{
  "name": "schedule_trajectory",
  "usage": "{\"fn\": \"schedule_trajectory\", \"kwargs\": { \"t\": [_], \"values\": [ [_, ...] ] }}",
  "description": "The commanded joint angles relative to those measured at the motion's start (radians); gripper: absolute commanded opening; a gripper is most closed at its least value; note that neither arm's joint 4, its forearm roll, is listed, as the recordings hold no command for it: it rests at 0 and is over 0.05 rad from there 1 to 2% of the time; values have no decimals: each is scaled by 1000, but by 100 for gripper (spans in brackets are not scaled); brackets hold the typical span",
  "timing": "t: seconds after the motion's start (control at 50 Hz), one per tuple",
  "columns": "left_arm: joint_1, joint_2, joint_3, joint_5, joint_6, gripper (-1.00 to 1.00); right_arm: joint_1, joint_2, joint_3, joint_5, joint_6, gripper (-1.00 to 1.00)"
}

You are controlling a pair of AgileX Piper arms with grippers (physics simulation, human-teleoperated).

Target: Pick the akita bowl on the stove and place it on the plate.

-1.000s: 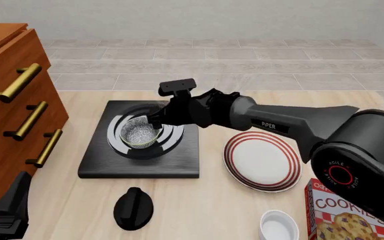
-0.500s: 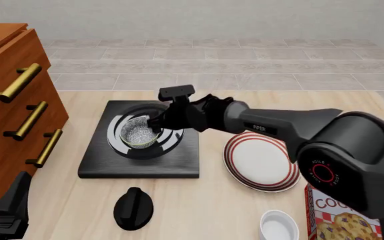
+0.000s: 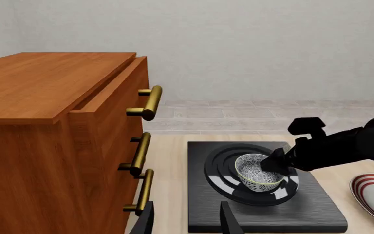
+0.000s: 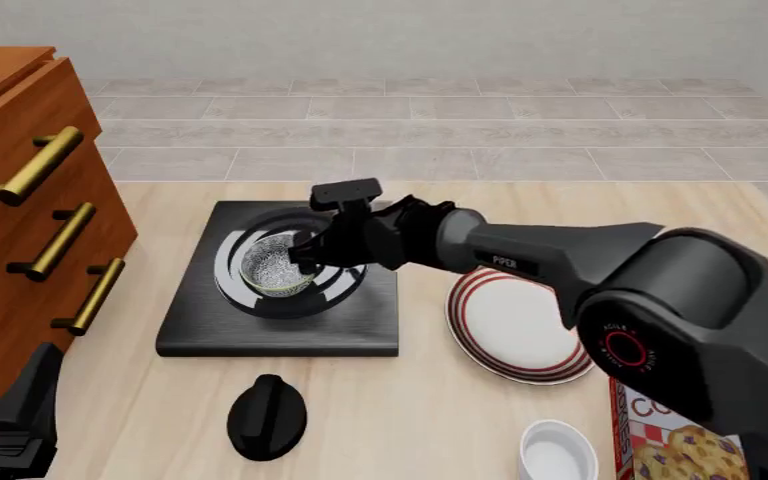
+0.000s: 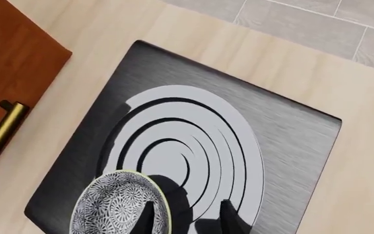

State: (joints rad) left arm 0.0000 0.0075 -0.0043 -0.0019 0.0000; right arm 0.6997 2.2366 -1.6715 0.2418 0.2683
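Speckled grey-white inside and outside, with a thin pale rim, the akita bowl [image 4: 277, 266] sits upright on the stove [image 4: 281, 313] burner rings. The right tool [image 4: 303, 252] straddles its rim, fingers parted, not clamped. The left tool [image 3: 185, 219] stands open by the drawers.

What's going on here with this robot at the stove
The right gripper is open at the akita bowl, one finger inside the rim and one outside, not yet closed. The bowl sits on the stove; the plate waits empty to its right. The left gripper is open and idle near the drawers.
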Motion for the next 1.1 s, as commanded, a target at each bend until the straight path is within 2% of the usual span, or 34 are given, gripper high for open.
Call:
{"fn": "schedule_trajectory", "kwargs": {
  "t": [0.02,0.22,0.24,0.56,0.8,1.1],
  "values": [
    [0,0,0,0,0,100,11,18,3,-4,7,100],
    [0,0,0,0,0,100,36,21,49,-30,34,100],
    [0,0,0,0,0,100,40,19,54,-31,35,-100],
    [0,0,0,0,0,100,67,-17,118,-61,69,-100],
    [0,0,0,0,0,100,16,-111,112,-16,22,-100],
    [0,0,0,0,0,100,-27,-217,178,-35,-5,-100]
  ]
}}
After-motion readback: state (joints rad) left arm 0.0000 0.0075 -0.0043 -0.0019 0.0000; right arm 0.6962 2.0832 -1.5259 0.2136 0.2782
